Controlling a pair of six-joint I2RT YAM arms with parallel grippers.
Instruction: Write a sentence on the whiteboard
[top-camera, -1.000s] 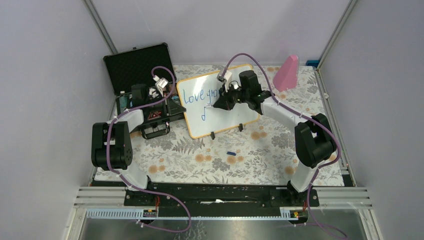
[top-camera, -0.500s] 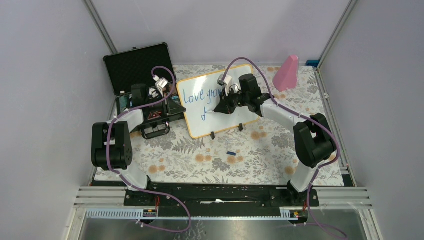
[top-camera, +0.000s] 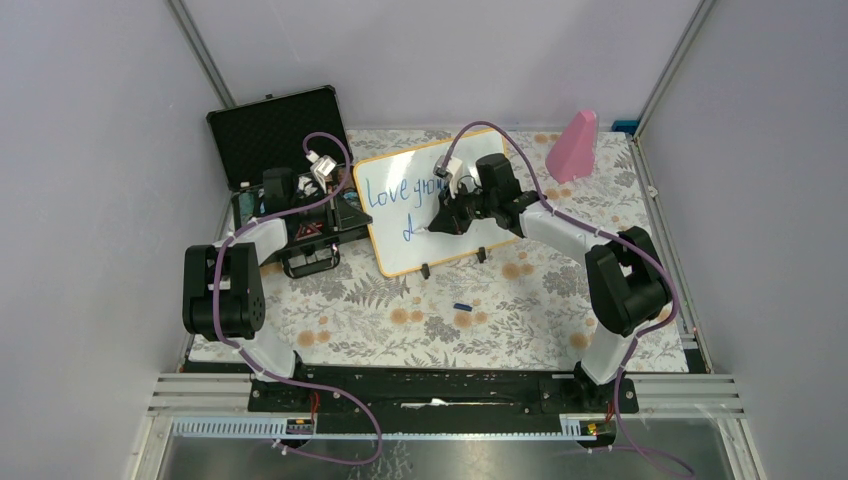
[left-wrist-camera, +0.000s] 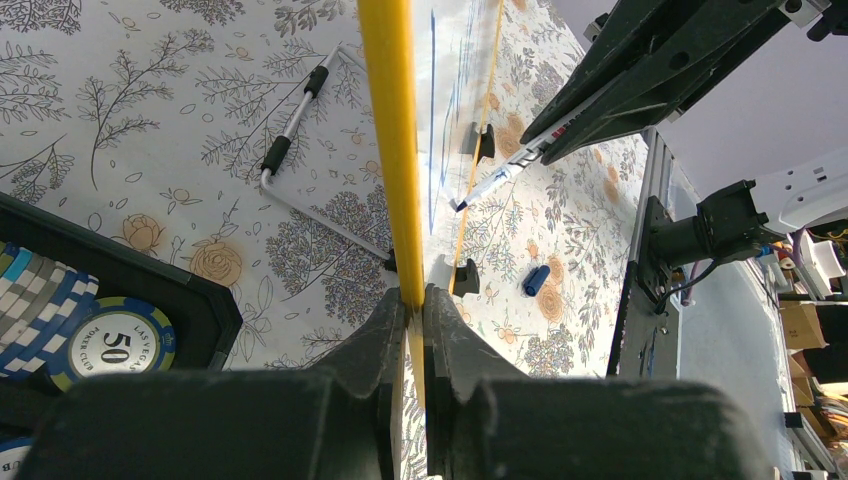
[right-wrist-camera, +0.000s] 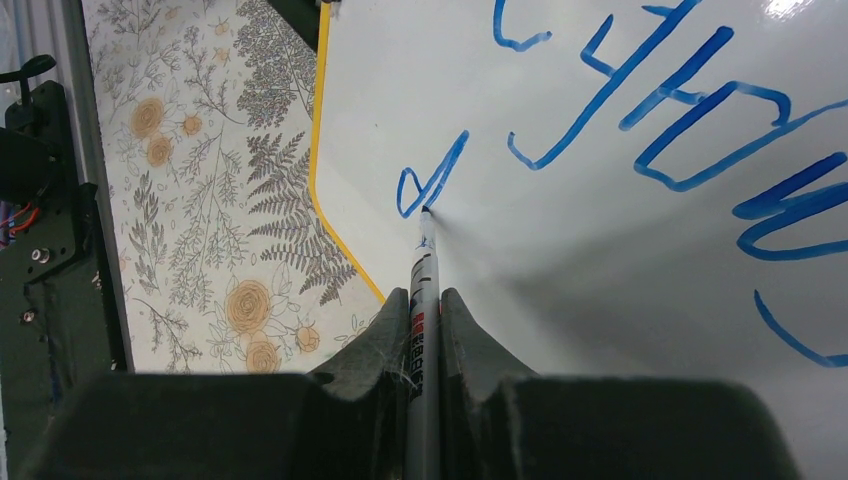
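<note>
The whiteboard (top-camera: 400, 252) stands on the floral surface (top-camera: 450, 320) beside the open black case (top-camera: 275, 130), its yellow rim clamped by the left pincer (left-wrist-camera: 413, 300). The right pincer (right-wrist-camera: 425, 305) grips a marker (right-wrist-camera: 424, 262), its tip touching the board at a "d" under the blue writing (top-camera: 385, 191) "Love gro". A poker chip (left-wrist-camera: 120, 345) reads "50".

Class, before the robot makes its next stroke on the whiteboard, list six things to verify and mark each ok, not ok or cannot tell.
1. The left claw is shut on the whiteboard at its yellow rim: ok.
2. The right claw is shut on the marker: ok.
3. Marker tip on the board, at the foot of the "d": ok.
4. Whole sentence written: not ok; the second line holds only "d".
5. The blue cap lies clear of both arms: ok.
6. Ink left in the marker: cannot tell.
</note>
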